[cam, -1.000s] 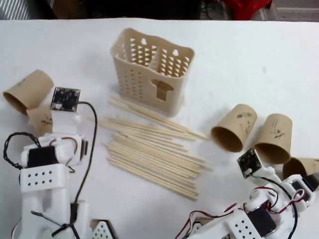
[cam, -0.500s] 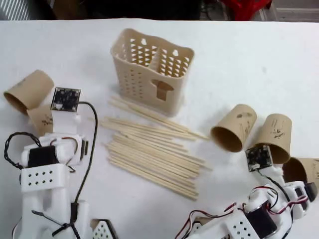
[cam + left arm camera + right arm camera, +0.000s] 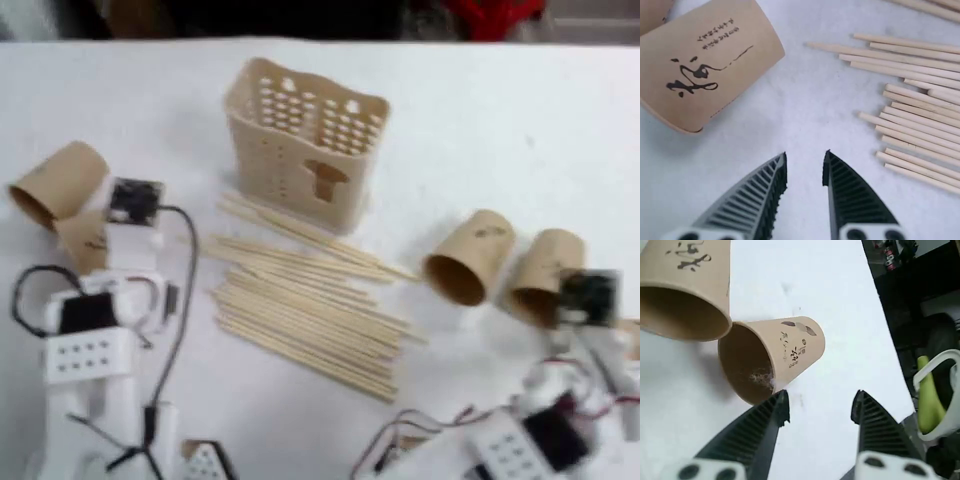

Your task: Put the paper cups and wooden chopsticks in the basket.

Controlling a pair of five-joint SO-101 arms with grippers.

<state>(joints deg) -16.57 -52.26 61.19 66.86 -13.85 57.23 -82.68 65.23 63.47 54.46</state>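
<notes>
A perforated beige basket stands upright at the back middle of the table. Wooden chopsticks lie spread in front of it. Two paper cups lie on their sides at the left, beside the left arm. My left gripper is open over bare table, with a printed cup ahead to one side and chopstick ends to the other. Three more cups lie at the right. My right gripper is open, one fingertip close to the mouth of a lying cup; another cup lies beside it.
The table's right edge runs close to the right gripper, with dark floor and clutter beyond it. A black cable loops off the left arm near the chopsticks. The right arm sits at the front right corner.
The right arm has swung rightward, its wrist camera going from in front of the middle cups to over the rightmost ones. The left arm has not moved.
</notes>
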